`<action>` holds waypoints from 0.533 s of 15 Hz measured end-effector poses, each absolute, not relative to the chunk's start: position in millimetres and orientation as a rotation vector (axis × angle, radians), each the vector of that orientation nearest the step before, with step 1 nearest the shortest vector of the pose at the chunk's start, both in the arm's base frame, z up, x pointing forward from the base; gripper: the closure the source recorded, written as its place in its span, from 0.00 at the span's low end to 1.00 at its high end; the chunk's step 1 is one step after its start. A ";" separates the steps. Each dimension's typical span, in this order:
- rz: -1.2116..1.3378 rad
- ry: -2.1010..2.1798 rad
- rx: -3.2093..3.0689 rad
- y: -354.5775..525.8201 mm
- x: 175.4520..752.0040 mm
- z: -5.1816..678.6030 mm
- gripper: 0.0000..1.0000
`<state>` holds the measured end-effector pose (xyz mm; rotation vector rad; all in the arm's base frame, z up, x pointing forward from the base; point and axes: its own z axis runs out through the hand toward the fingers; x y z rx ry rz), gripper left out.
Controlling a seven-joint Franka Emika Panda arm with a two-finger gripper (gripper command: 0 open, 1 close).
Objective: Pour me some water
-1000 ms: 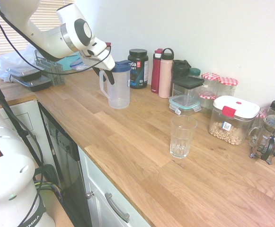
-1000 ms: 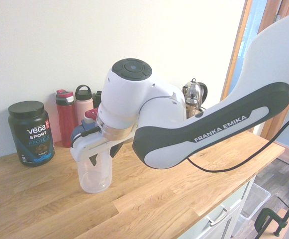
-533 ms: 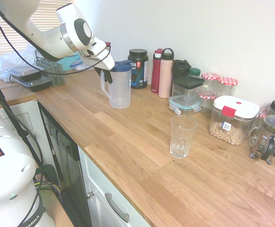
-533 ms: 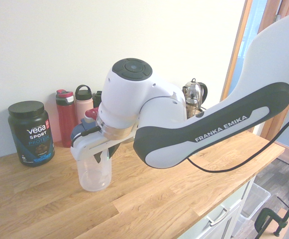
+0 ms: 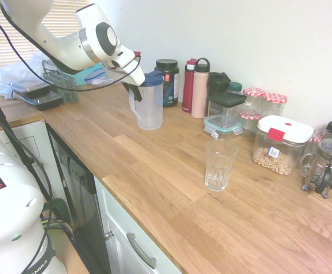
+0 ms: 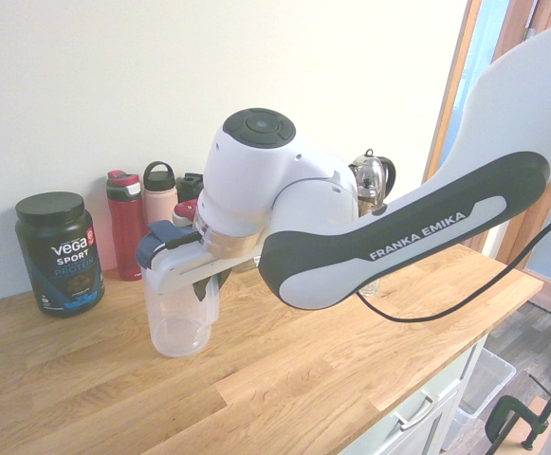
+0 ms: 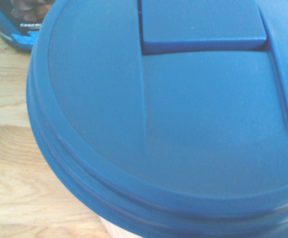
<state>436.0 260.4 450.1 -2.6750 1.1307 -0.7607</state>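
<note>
Wooden counter point(image 5: 126, 165), the pitcher point(image 5: 150, 111) has shifted.
My gripper point(image 5: 138, 96) now pinches its handle point(image 5: 132, 107); I judge lifting can begin.

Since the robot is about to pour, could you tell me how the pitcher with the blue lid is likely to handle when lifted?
The pitcher looks like stiff plastic, so its walls should barely give. Being tall and held at its side handle, it may tilt. No water line shows, so it could be light.

The blue-lidded pitcher point(image 5: 150, 108) has shifted slightly along the counter point(image 5: 154, 171), closer to the black tub point(image 5: 167, 85).
</note>
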 end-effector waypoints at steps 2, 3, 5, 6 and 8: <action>-0.776 1.124 -2.663 256.8 434.7 459.4 1.00; -0.784 1.110 -2.654 256.2 431.1 468.4 1.00; -0.776 1.059 -2.678 249.8 415.0 491.1 1.00; -0.748 1.022 -2.725 239.1 404.3 502.4 1.00; -0.656 0.969 -2.826 194.8 386.9 522.2 1.00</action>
